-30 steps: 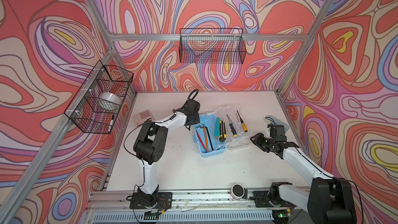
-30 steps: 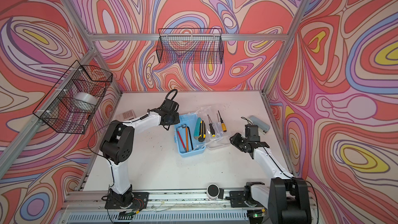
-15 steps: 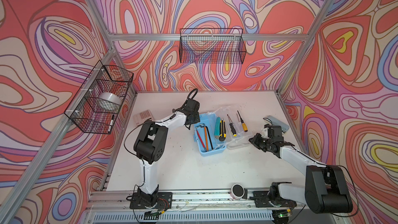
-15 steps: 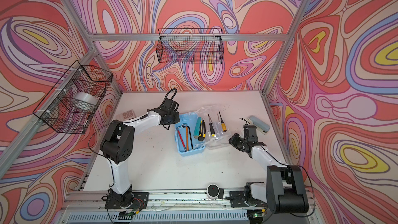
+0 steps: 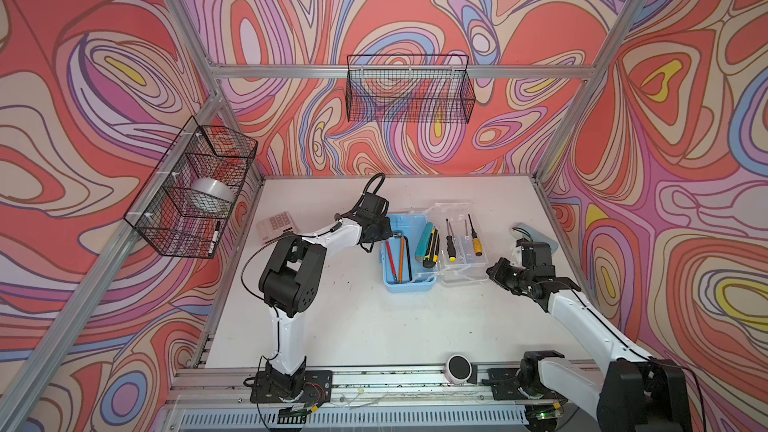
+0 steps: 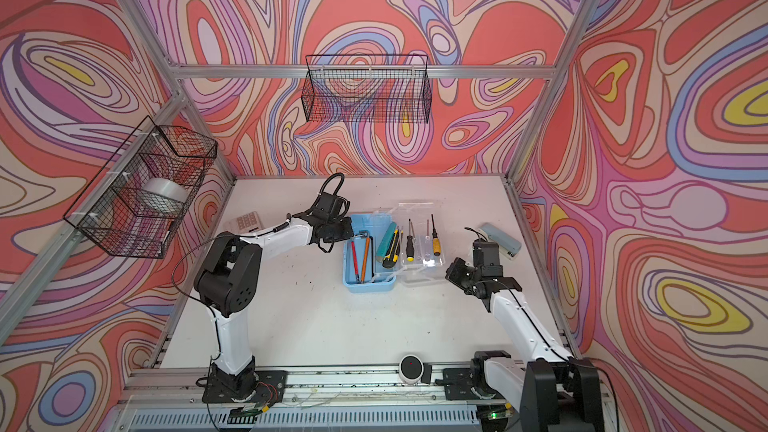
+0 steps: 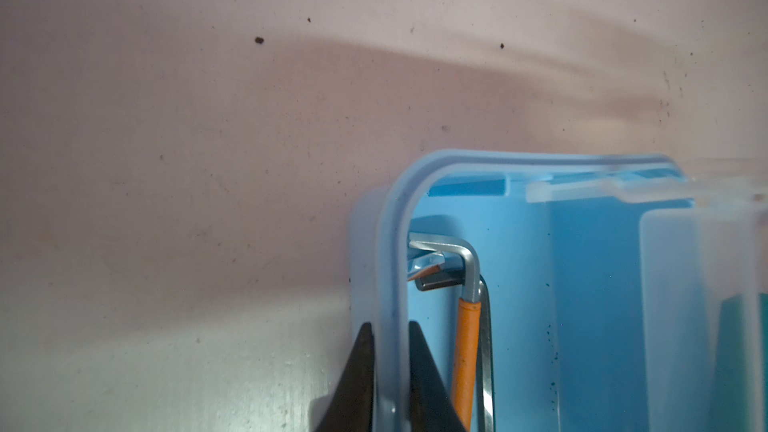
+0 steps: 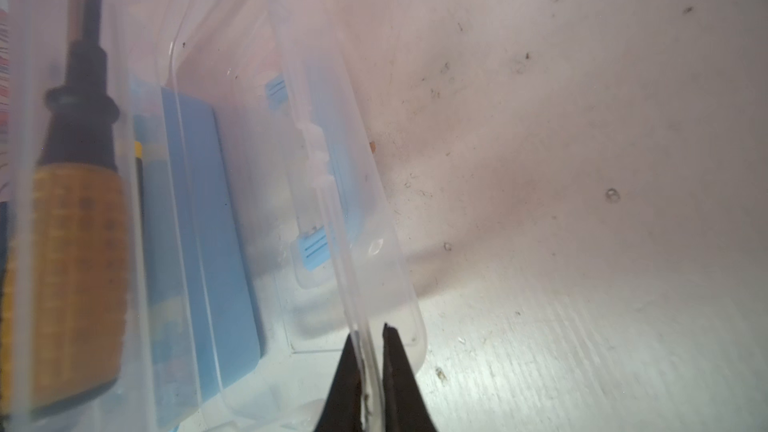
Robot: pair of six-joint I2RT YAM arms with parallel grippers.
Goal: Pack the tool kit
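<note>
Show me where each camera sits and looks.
Both top views: high up front, looking down on the table; left arm, right arm show.
Left wrist: on left arm, facing the tool case; left jaws pinch its wall.
Right wrist: on right arm, facing the clear lid; right jaws pinch its rim.
All show the tool case.

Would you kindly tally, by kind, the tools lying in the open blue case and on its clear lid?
Hex keys: 3
Cutters: 2
Screwdrivers: 2
Total: 7
</note>
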